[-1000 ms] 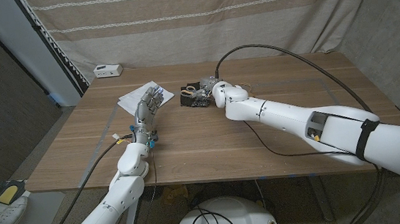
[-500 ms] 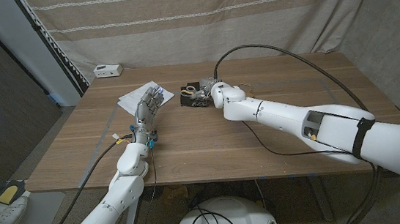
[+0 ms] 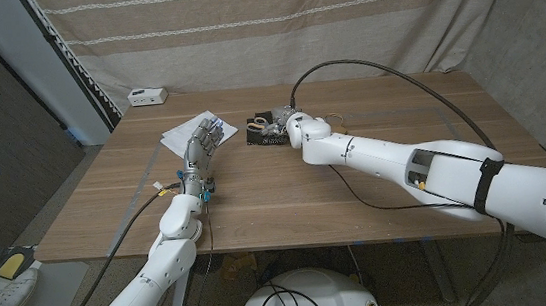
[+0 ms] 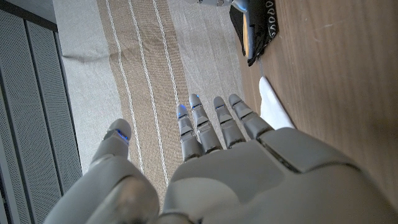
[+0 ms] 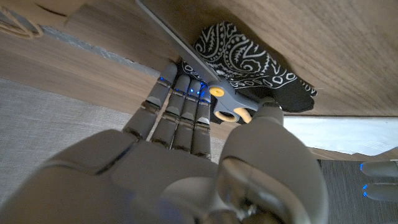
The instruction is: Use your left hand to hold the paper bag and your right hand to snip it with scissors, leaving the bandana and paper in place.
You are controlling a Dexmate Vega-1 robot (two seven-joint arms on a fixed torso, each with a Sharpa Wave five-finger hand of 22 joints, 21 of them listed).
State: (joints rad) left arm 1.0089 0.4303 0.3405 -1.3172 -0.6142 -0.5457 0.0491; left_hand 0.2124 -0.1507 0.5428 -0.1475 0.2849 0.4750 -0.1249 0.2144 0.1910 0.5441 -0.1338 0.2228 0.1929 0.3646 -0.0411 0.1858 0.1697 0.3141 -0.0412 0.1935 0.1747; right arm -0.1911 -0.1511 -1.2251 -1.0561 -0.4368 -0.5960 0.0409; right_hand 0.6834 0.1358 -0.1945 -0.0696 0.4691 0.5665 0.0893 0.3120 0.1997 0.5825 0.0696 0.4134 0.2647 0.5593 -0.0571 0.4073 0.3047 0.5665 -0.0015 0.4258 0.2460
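Note:
Black paisley bandana [image 5: 249, 56] lies on the table behind the middle, with grey scissors [image 5: 211, 87] with pale handles on top of it. My right hand [image 3: 293, 127] reaches onto them; its fingertips [image 5: 180, 84] touch the scissors by the pivot and its thumb sits at a handle loop, without a closed grip. The brown paper bag [image 5: 59, 9] lies just beyond, by my right wrist. My left hand [image 3: 202, 145] hovers with straight, spread fingers over the white paper [image 3: 194, 130], holding nothing. The left wrist view shows the paper [image 4: 273, 115] and the bandana [image 4: 258, 28] ahead.
A small white box [image 3: 147, 96] sits at the table's back left edge. A black cable [image 3: 386, 72] arcs over the right half of the table to my right wrist. A striped curtain hangs behind the table.
My right hand has edged slightly left onto the scissors and bandana. The left hand has not moved.

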